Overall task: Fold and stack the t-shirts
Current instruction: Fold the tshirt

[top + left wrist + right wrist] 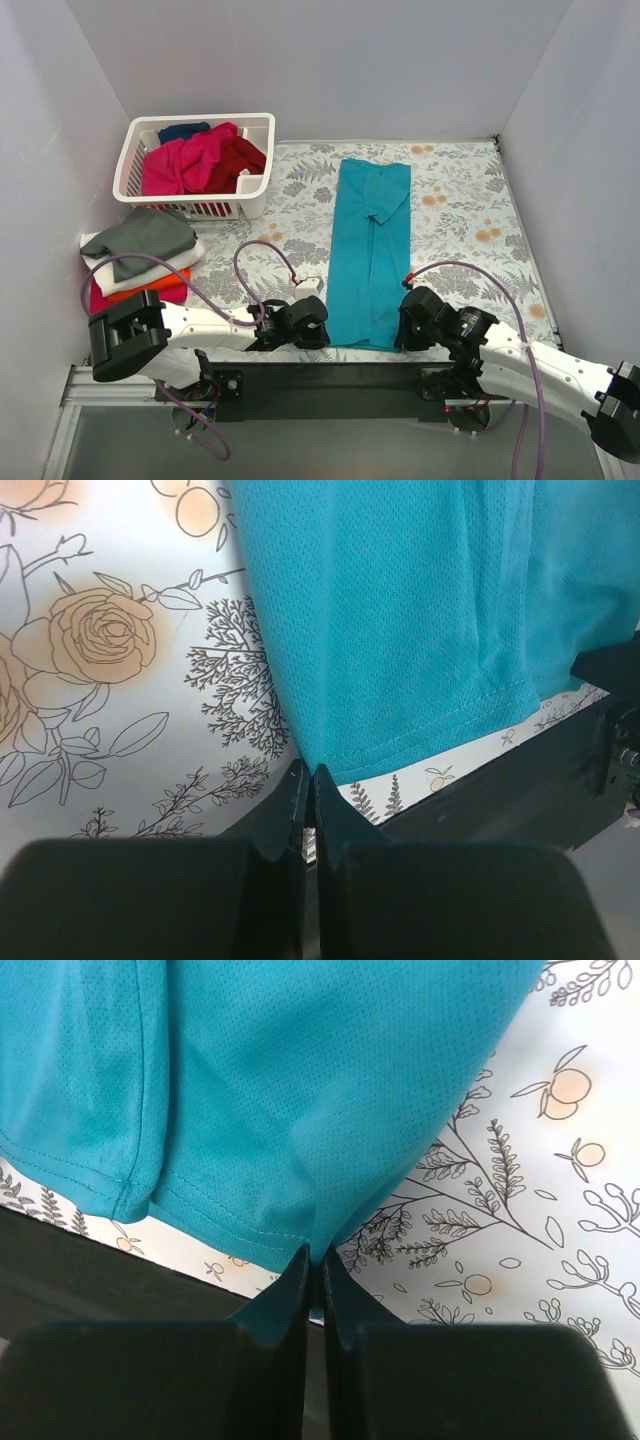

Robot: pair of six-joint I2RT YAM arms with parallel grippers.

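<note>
A teal t-shirt point(370, 245), folded lengthwise into a long strip, lies on the floral table cover in the middle, with its hem toward me. My left gripper point(327, 329) is at the hem's near left corner. In the left wrist view its jaws point(312, 775) are shut, with the very corner of the teal t-shirt point(400, 630) at their tips. My right gripper point(401, 325) is at the near right corner. In the right wrist view it point(315, 1256) is shut, with teal cloth point(300, 1080) pinched between the jaws.
A white lattice basket point(200, 121) at the back left holds magenta point(185, 160), dark red point(242, 158) and navy point(185, 130) shirts. A folded stack at the left has a grey shirt point(145, 233) on top, with white, orange point(150, 286) and magenta below. The black front rail point(500, 790) runs just in front of the hem.
</note>
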